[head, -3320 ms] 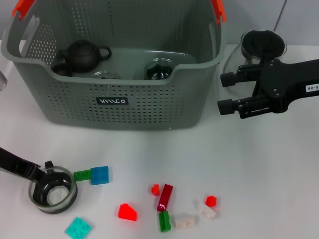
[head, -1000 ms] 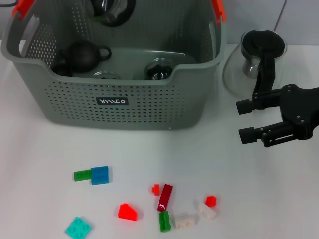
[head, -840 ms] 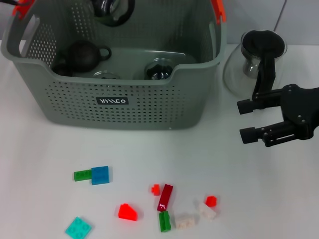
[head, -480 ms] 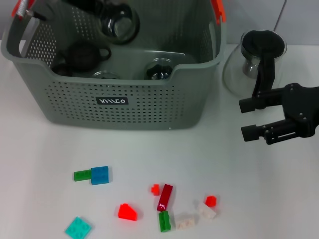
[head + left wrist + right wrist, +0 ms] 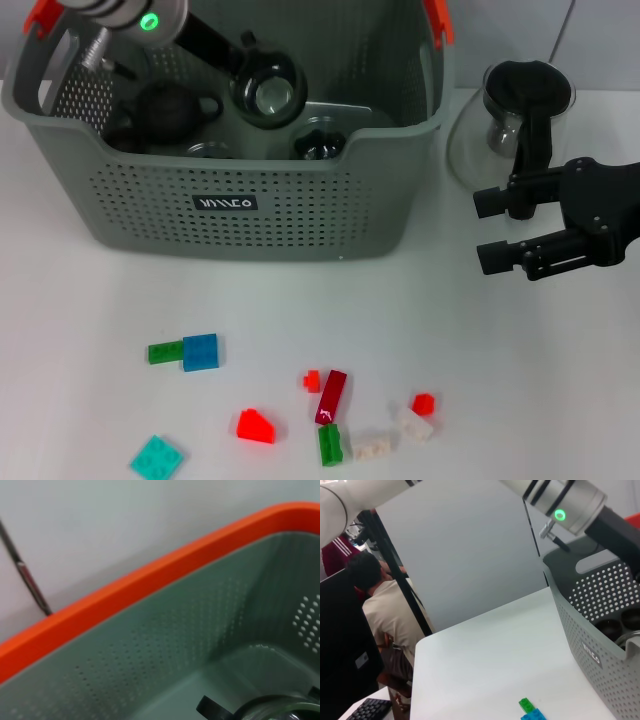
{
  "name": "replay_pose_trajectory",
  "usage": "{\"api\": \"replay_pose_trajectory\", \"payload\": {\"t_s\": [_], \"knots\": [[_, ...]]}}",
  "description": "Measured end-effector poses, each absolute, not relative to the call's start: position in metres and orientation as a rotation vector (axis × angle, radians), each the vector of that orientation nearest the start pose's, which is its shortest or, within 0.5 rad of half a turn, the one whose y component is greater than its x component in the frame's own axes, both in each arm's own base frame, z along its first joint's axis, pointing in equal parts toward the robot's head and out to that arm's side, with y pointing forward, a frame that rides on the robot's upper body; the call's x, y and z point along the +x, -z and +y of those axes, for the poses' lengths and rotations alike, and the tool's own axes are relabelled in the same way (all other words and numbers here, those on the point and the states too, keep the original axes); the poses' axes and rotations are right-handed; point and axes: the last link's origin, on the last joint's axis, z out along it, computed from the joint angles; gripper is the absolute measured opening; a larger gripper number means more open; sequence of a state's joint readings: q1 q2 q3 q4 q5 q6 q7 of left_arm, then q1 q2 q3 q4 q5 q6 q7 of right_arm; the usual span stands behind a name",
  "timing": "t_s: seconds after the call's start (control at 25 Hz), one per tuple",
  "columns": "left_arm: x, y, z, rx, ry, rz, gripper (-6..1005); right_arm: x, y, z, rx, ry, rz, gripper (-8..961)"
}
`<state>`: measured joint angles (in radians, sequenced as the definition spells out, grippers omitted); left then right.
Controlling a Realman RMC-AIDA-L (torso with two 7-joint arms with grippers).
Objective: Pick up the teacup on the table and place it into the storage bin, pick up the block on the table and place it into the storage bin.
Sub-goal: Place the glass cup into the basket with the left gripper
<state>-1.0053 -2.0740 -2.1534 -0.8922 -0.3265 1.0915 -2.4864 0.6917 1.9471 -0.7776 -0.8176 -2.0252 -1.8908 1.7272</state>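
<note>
Left hand (image 5: 262, 92), clamped on the teacup (image 5: 268, 92), has dropped lower inside the storage bin (image 5: 240, 215).

White letters on the storage bin's (image 5: 230, 150) black label (image 5: 225, 203) cannot be read.

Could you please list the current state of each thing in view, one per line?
Teacup: held by the left gripper over the storage bin's interior, not yet set down.
Storage bin: upright on the table, already holding a dark teapot.
Left gripper: reaching into the bin, carrying the teacup.
Right gripper: open, empty, hovering beside the glass pot.
Blocks: lying scattered on the table, untouched.
</note>
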Motion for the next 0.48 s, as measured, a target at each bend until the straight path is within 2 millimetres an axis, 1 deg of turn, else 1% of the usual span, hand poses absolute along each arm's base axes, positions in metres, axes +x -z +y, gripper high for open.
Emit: {"api": "replay_pose_trajectory", "payload": {"t_s": [0.24,0.48], "knots": [[-0.141,-0.014,0.475,-2.294,-0.227,-0.771,42,0.196,-0.061,0.347,-3.08,-0.601,0.589,854],[-0.141,-0.005,0.471,-2.302,-0.272,-0.738,75,0.198,-0.061,0.346,-3.076,-0.605,0.591,854]]}}
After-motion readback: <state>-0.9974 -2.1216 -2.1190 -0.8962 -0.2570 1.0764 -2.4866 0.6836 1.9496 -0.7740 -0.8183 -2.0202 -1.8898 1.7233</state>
